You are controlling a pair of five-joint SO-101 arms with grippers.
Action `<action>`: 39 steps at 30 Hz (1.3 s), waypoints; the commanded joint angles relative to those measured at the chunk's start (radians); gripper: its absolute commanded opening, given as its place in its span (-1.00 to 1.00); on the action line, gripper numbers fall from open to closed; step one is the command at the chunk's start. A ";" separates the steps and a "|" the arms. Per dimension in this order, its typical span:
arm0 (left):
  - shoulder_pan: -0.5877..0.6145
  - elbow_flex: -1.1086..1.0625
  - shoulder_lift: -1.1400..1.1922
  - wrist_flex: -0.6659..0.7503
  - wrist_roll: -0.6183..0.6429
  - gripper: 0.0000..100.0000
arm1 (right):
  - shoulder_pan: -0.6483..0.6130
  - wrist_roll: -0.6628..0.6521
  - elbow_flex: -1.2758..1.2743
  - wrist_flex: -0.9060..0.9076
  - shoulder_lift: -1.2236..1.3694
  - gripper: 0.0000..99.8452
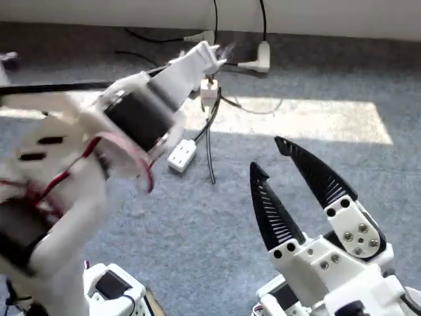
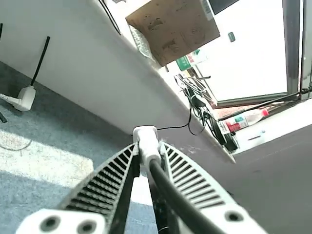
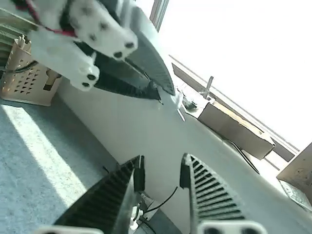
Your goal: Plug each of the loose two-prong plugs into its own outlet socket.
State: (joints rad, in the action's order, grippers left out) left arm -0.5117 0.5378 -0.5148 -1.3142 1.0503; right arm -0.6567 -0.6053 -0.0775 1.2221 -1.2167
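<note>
Black-ribbed fingers, right hand (image 1: 266, 156): nearest thing in the high view, at the near right, raised above the carpet (image 1: 197, 237). Its two fingers are partly open with nothing between them. Its own wrist view (image 3: 162, 171) shows the same gap, with bare wall behind it.

Carpet: blue-grey, with a sunlit patch (image 1: 302, 118) across the far middle.

Socket block (image 1: 182, 155): small and white, lying on the carpet left of centre, near the left arm's body. It looks like a multi-socket block, though the openings are too small to make out.

Cable (image 1: 210, 148): black, running along the carpet just right of the socket block and up to another white block on the carpet.

Left hand (image 1: 207, 56): at the end of the white arm that stretches from the near left toward the far middle. In its own wrist view (image 2: 148, 145) the fingers are pressed together on a plug. The right wrist view shows it (image 3: 163, 92) higher up and farther off.

Plug (image 2: 145, 136): white, pinched at the tips of the left hand, its black cable (image 2: 165, 190) trailing back between the fingers. In the high view (image 1: 209, 90) it is up at the fingertips, beyond the socket block and apart from it.

Second plug (image 1: 262, 58): white, at the far edge of the carpet against the wall (image 1: 329, 16), right of the left hand; also seen from the left wrist (image 2: 25, 96).
</note>
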 commanded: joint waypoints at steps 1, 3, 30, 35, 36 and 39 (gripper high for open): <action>0.025 -0.325 -0.001 0.318 0.005 -0.99 | 0.074 0.006 0.073 0.013 0.024 -0.73; 0.033 -0.441 -0.005 0.416 0.003 -0.99 | 0.130 0.035 0.101 0.012 0.065 -0.73; 0.403 -0.895 -0.039 0.457 -0.307 -0.99 | 0.644 0.445 0.470 0.311 0.932 -0.73; 0.407 -0.977 -0.047 0.453 -0.307 -0.99 | 0.725 0.528 0.383 0.398 1.007 -0.73; 0.407 -0.998 -0.048 0.450 -0.307 -0.99 | 0.733 0.528 0.338 0.397 1.004 -0.73; 0.407 -1.030 -0.048 0.394 -0.304 -0.99 | 0.739 0.528 0.165 0.352 0.977 -0.73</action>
State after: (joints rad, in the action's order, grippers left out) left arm -0.1143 -0.4749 -0.5301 -0.8600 0.7465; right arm 0.0660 -0.0898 0.2079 1.6057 -0.2117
